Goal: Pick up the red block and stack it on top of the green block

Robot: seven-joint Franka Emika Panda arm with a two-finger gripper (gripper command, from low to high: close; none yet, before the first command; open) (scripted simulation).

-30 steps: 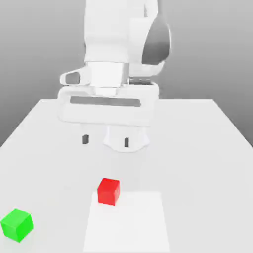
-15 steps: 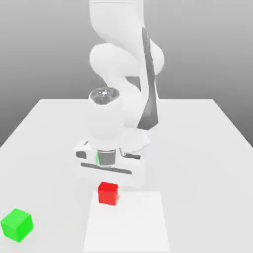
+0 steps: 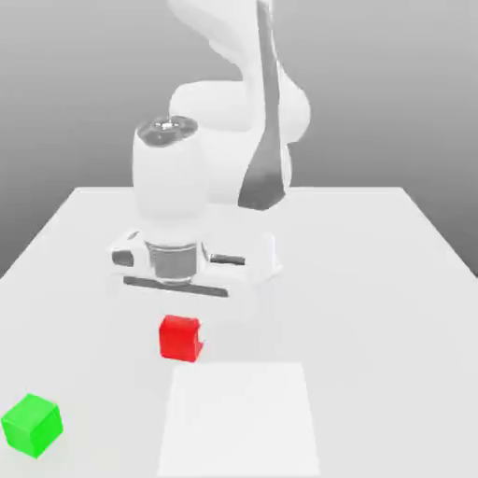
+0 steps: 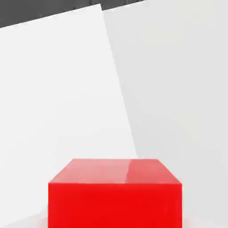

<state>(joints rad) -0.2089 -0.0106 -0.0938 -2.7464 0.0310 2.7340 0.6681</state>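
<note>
A plain white bench fills the lower frame of the exterior view, a smooth grey backdrop behind it, and a paler white square patch lies at bottom centre. One white robot arm, two cubes. The small glossy bright-red cube sits just left of centre, above the patch's upper left corner, unmarked, its faces evenly lit. In the hand view the red cube looms close, its top glossy. The white end effector hangs directly over it, its fingers pressed together on the red cube. The small bright-green cube rests in the bottom left corner, well apart.
</note>
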